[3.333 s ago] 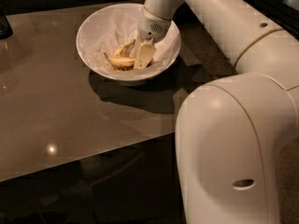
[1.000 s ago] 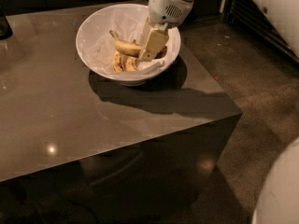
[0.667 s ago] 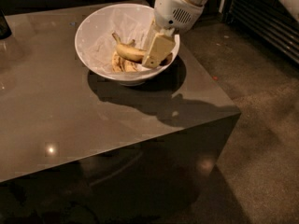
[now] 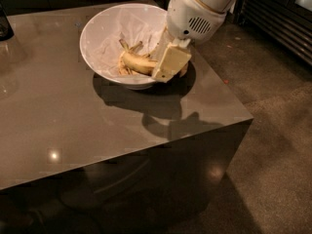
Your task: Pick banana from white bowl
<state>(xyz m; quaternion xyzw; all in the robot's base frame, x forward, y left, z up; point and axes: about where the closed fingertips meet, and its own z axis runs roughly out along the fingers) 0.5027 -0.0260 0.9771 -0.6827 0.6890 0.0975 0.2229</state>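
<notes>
Since the earlier frame your hand (image 4: 163, 71) is drawing toward the right rim of the white bowl (image 4: 90, 26), and it is clamping what looks like the right end of the banana (image 4: 135, 62), which is lifted off the bottom of the bowl at the far side of the worktop (image 4: 73, 121). You are handling something light, soft and easily bruised, with slick skin, so you are safest squeezing gently across the thick middle, not the thin dark tips.
</notes>
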